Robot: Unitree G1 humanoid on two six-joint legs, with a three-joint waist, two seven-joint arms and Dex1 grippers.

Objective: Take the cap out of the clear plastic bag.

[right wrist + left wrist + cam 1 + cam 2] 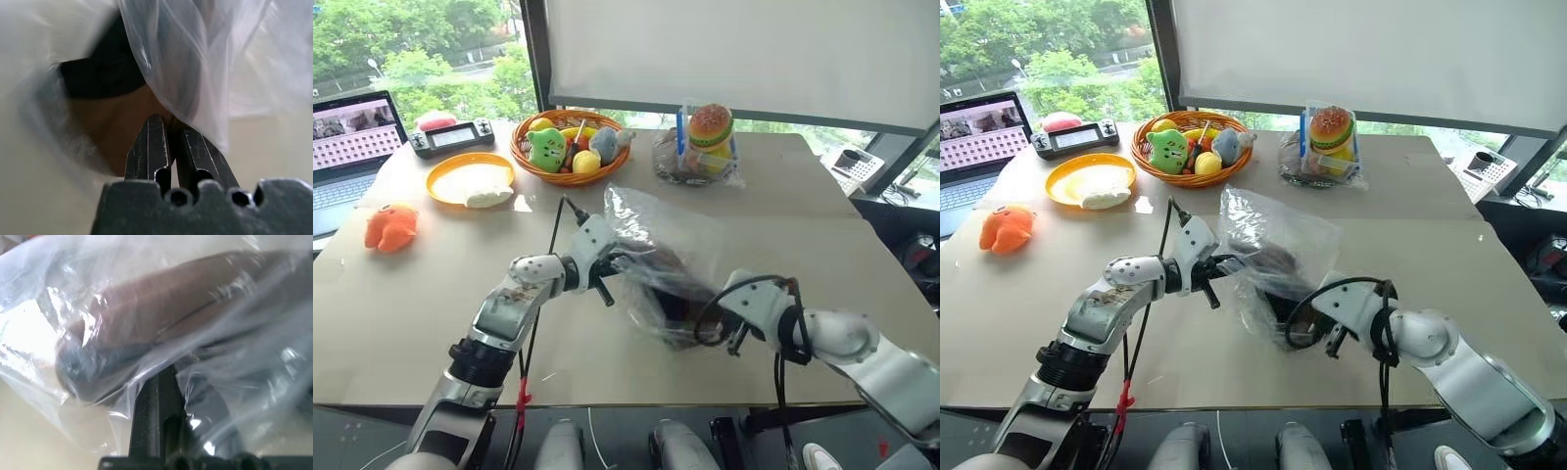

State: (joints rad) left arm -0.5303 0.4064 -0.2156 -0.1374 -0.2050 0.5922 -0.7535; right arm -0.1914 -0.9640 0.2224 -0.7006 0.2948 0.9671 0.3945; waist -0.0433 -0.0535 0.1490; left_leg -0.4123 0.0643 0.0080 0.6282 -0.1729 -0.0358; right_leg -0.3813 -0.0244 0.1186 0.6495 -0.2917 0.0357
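We've got the left gripper [610,262] clamped on the clear plastic bag [656,245], the right gripper [172,128] pinched on its film too, with the cap [668,284] inside, so both might lift together.

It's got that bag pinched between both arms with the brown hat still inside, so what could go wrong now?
Both tools are shut on the clear plastic bag, the left tool at its side, the right tool at its lower end. The cap is still inside. If the right tool has only film, pulling may stretch or tear the thin plastic and the cap may stay in. The raised bag could also slip from the left tool.
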